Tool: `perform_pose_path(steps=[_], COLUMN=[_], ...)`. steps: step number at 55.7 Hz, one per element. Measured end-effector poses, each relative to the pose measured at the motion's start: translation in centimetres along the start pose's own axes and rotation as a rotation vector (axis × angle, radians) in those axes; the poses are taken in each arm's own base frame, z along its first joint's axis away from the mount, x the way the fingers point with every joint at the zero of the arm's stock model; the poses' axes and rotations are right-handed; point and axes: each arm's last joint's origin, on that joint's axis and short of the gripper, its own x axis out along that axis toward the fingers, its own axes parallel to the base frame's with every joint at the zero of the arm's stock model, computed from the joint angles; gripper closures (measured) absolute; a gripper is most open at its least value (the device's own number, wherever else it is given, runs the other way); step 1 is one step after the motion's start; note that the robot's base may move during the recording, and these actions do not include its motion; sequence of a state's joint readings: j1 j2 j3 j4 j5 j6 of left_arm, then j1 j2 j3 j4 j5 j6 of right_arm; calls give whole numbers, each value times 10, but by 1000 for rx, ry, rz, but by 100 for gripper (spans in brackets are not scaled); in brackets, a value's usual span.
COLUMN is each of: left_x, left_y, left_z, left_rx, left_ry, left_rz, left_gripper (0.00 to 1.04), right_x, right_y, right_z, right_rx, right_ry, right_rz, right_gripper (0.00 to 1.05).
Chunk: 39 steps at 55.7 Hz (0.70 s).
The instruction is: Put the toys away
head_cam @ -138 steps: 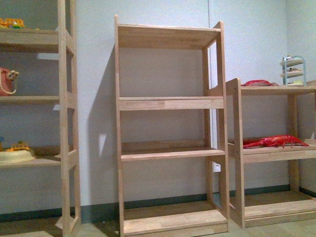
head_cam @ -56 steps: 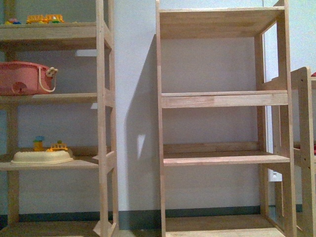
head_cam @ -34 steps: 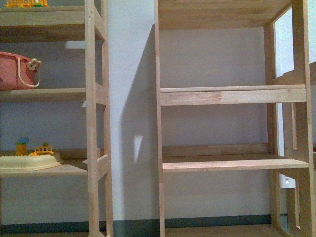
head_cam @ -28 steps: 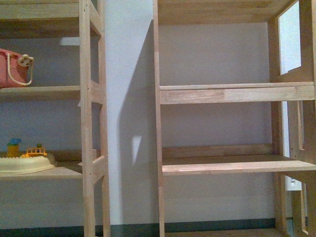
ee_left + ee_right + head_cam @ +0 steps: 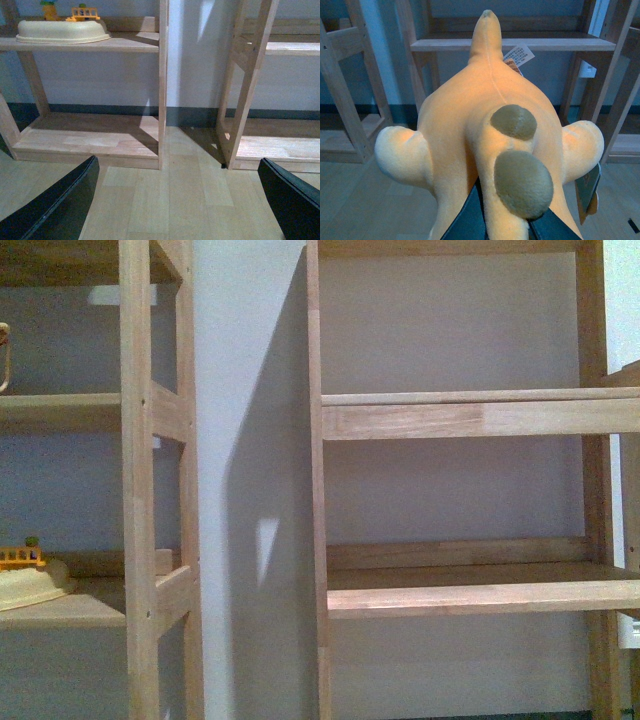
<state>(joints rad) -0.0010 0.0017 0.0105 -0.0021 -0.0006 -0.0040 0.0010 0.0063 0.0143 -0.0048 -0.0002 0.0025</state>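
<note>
The plush animal (image 5: 470,125) is orange-yellow and fuzzy, with stubby limbs, two dark grey-brown pads and a white tag. It fills the right wrist view. My right gripper (image 5: 505,227) is shut on its lower part and holds it in the air in front of a wooden shelf unit (image 5: 512,45). My left gripper (image 5: 177,200) is open and empty, its dark fingers (image 5: 55,210) wide apart above the wooden floor. Neither gripper nor the plush shows in the front view.
Two wooden shelf units stand against the wall: the middle one (image 5: 470,420) has bare boards, the left one (image 5: 140,490) holds a cream tray with small yellow toys (image 5: 25,575), which also shows in the left wrist view (image 5: 62,31). A gap of floor (image 5: 190,165) lies between them.
The front view has closed in on the shelves and shifted right. The pink basket and the cream tray have slid out toward the left edge. The middle unit looks larger.
</note>
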Motion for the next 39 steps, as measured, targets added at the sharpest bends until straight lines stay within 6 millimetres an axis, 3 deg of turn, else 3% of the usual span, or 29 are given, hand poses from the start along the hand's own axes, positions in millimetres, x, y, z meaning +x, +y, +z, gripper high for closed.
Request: perform_pose_path(steps=[39], left_x=[0], left_y=[0], left_z=[0], left_rx=[0], left_ry=[0], left_rz=[-1], left_gripper=[6], right_x=[0], right_y=[0], right_z=[0], right_rx=[0], right_ry=[0], right_rz=[0], right_gripper=[98])
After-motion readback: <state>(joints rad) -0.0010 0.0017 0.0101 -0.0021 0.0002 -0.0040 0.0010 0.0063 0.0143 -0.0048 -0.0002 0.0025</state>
